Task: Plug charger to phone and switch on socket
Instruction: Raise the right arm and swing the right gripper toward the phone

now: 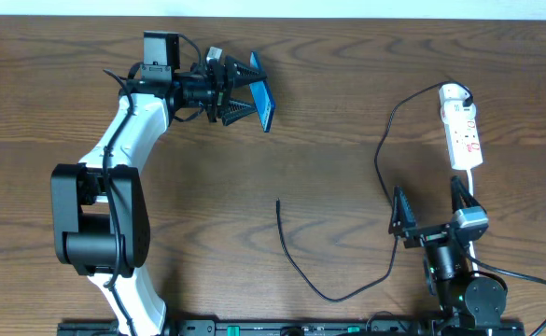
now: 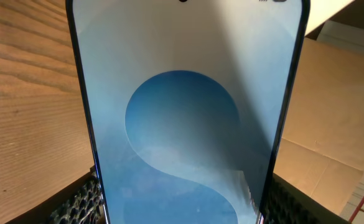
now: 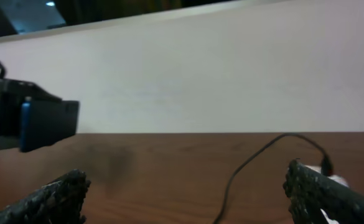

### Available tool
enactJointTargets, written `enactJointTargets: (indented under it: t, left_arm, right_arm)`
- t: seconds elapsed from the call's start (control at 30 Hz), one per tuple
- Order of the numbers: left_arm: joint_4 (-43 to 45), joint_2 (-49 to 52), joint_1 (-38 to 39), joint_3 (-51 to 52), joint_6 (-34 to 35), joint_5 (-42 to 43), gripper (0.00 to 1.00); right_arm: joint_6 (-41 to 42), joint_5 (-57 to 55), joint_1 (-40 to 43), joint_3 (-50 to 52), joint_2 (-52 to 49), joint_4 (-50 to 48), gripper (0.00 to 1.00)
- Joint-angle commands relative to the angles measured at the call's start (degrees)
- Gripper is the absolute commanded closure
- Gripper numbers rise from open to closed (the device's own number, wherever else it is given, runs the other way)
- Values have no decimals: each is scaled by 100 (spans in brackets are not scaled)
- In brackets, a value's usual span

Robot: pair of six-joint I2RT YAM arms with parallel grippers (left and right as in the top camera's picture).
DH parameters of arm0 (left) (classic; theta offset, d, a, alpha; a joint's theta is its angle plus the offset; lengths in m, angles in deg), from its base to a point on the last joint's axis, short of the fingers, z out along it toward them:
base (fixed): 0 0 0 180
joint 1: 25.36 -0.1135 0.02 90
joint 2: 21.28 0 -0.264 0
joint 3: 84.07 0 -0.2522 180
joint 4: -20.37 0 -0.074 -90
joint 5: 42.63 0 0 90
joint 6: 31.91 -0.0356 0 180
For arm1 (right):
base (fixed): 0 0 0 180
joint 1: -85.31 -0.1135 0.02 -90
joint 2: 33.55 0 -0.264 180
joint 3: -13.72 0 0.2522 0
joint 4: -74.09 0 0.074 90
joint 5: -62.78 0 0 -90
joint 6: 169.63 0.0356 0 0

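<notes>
Phone (image 1: pixel 264 101) is up off the table at back centre, clamped in the left gripper (image 1: pixel 250 91). The charger (image 1: pixel 279 210) tip lies loose mid-table. Right gripper (image 1: pixel 427 189) sits wide open below the socket (image 1: pixel 463 135). Next job, I'd guess: grab that tip.

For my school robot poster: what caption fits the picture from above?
Left gripper holds the phone up; the charger lies on the table, right gripper open near the socket.
</notes>
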Motion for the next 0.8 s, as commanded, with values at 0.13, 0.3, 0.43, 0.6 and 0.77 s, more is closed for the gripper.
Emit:
enactJointTargets:
  t: [0.13, 0.3, 0.43, 0.6, 0.77]
  left_arm:
    - [101, -223, -20, -11, -68, 76, 92]
    - [122, -225, -17, -11, 85, 9, 93]
    - [210, -225, -17, -11, 151, -35, 92]
    - [289, -254, -13, -11, 256, -181, 93]
    - [291, -354, -9, -11, 299, -424, 93]
  right_arm:
    - [177, 275, -20, -1021, -192, 822, 1]
    - [157, 278, -20, -1727, -857, 1274, 1]
    - [136, 295, -20, -2363, -1668, 1526, 1]
    - [114, 433, -20, -3235, -2879, 1871, 1]
    - [72, 791, -20, -4299, -4457, 2323, 1]
